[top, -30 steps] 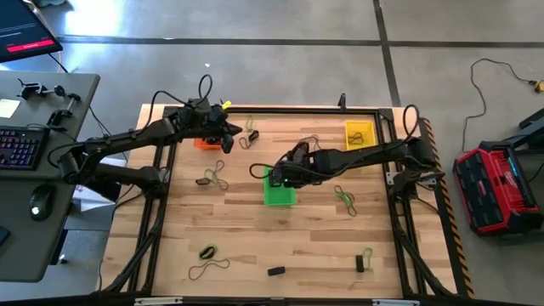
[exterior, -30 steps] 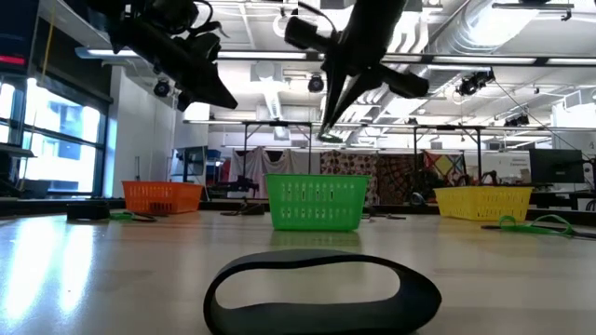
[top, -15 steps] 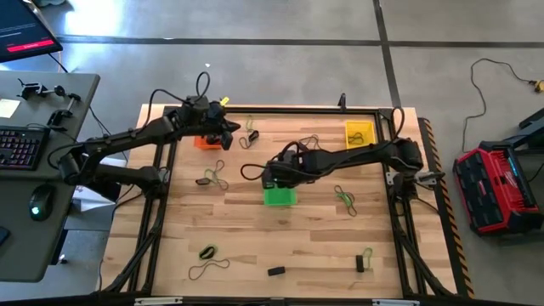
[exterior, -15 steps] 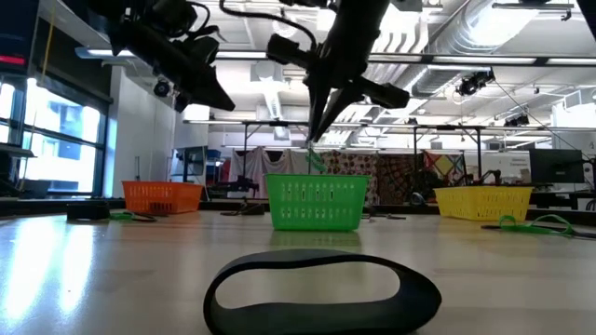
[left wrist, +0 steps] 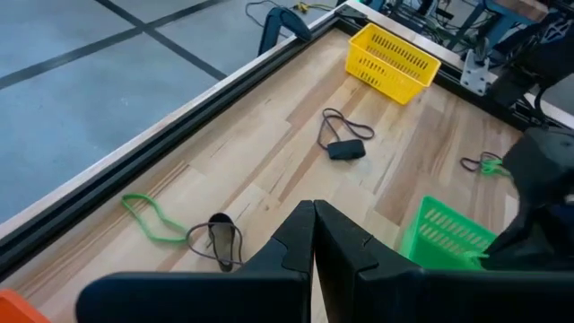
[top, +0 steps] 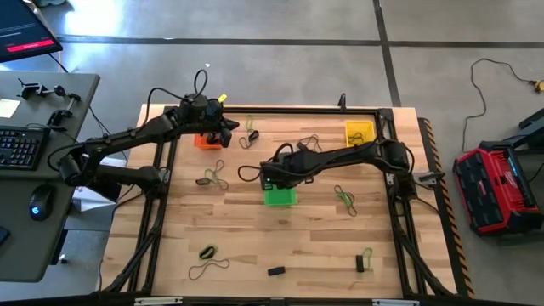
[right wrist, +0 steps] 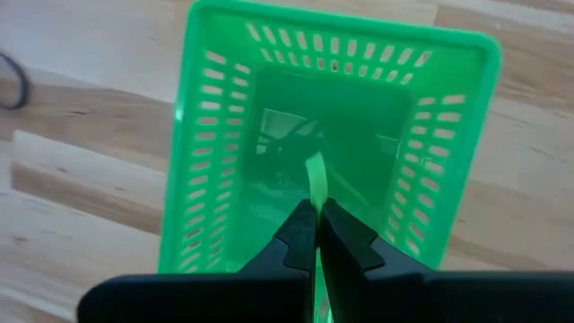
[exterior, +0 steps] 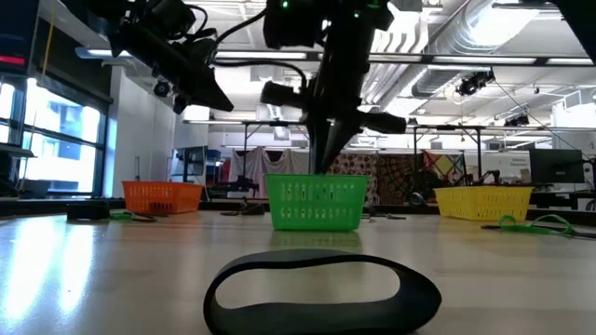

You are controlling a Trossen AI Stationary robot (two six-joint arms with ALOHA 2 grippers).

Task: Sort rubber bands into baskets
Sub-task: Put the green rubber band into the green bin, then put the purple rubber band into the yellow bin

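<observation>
One green band (right wrist: 316,179) above green basket (right wrist: 215,135)

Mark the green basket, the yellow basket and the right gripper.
green basket (right wrist: 453,170): right wrist view, on its slotted side wall.
yellow basket (left wrist: 387,63): left wrist view, on its near long wall.
right gripper (right wrist: 317,215): right wrist view, at the shut fingertips pinching a green rubber band (right wrist: 316,177) above the green basket.

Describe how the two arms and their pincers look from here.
Both arms are dark, slim and jointed, with black cables looping off them. The left pincer and right pincer each end in two dark, tapering fingers. The left arm carries a small yellow tag near its wrist.
</observation>
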